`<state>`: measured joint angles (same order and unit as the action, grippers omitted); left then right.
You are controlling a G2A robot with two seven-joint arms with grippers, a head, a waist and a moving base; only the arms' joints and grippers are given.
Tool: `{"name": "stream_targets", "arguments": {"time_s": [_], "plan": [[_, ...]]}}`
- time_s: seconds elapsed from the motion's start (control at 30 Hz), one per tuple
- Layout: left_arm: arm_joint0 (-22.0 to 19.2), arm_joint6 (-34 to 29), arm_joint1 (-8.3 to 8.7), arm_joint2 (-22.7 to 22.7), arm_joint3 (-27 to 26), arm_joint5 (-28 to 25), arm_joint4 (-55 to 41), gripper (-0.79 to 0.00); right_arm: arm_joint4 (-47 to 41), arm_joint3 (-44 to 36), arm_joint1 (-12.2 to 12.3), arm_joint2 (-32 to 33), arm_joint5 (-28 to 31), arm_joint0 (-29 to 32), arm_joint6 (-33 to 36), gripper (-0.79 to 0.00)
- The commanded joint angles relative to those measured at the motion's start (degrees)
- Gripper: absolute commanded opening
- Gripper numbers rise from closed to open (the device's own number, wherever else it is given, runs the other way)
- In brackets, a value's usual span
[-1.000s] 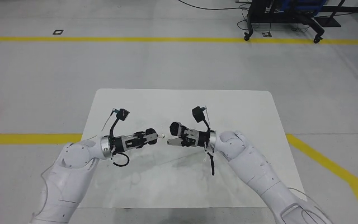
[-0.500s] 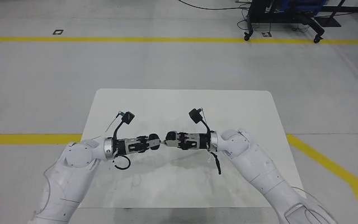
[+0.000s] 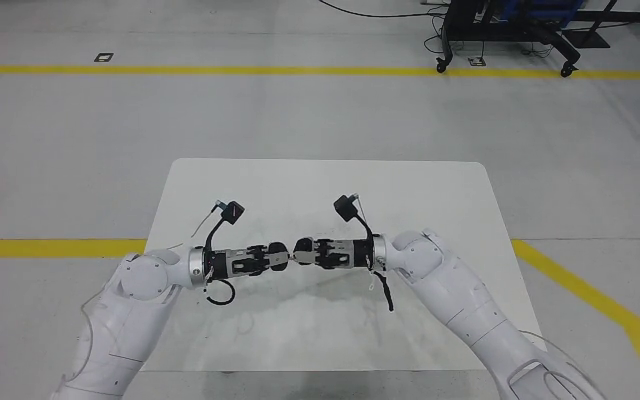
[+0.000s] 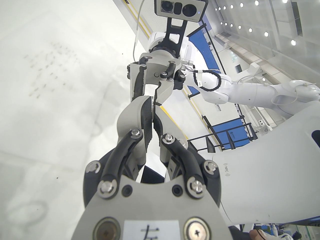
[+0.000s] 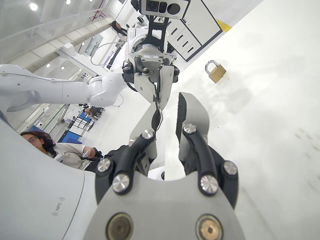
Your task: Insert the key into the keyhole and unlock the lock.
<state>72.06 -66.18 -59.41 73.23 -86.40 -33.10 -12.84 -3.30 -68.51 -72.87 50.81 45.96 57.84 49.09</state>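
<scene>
**Key [image 4: 150,103] pinched, padlock [image 5: 215,72] aside**

Clamps the thin key in the clenched left gripper [image 4: 153,109] — meets the right gripper [image 5: 169,103], fingers spread, tip to tip above the white table [image 5: 270,58]. Leaves the brass padlock lying on it, well apart.

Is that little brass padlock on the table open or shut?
Shut, it seems: the padlock lies on the table with both ends of its silver loop meeting the brass body.
</scene>
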Motion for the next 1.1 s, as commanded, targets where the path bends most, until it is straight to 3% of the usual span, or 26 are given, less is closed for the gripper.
{"name": "stream_targets", "arguments": {"time_s": [0.0, 0.03, 0.13, 0.17, 0.2, 0.23, 0.43, 0.7, 0.87, 1.07], "plan": [[0.0, 0.3, 0.06, -0.1, 0.0, -0.2, 0.0, -0.785, -0.4, 0.0, 0.0, -0.2, 0.1, 0.0, 0.2, -0.671], [0.0, 0.4, 0.09, -0.1, 0.0, -0.3, 0.0, -0.785, -0.5, 0.0, 0.0, -0.3, 0.1, -0.1, 0.3, -0.767], [0.0, 1.1, 0.17, -0.2, 0.1, -0.3, 0.2, -0.785, -1.0, 0.1, 0.1, -0.5, 0.5, -0.2, 0.7, -0.785], [0.0, 2.0, 0.17, -0.1, 0.2, 0.0, 0.1, -0.640, -1.1, 0.1, 0.1, -0.6, 0.7, -0.2, 0.8, -0.785], [0.0, 2.3, 0.17, -0.3, 0.2, 0.3, 0.1, -0.188, -1.4, 0.1, 0.1, -0.7, 0.9, -0.2, 0.8, -0.785], [-0.1, 2.3, 0.19, -0.4, 0.1, 0.4, 0.1, 0.000, -1.7, 0.1, 0.1, -0.7, 1.2, -0.2, 0.9, -0.785], [-0.2, 4.8, 0.37, 0.7, 0.0, -0.7, -1.6, 0.000, -3.1, 0.8, 0.6, 0.2, 3.2, 0.1, 0.5, -0.785], [1.9, 9.6, 1.33, 7.2, -3.1, -3.4, -2.0, 0.000, -4.8, 2.3, 2.5, 7.4, 9.9, 3.1, -5.3, -0.785], [5.0, 13.3, 2.11, 11.7, -8.9, -2.7, 7.0, 0.000, -10.1, 2.1, 3.2, 10.0, 12.0, 4.0, -7.0, -0.785], [12.3, 19.3, 3.28, 21.5, -19.8, 3.5, 27.8, 0.000, -18.7, 3.3, 2.5, 10.2, 12.0, 2.3, -6.9, -0.785]]}}
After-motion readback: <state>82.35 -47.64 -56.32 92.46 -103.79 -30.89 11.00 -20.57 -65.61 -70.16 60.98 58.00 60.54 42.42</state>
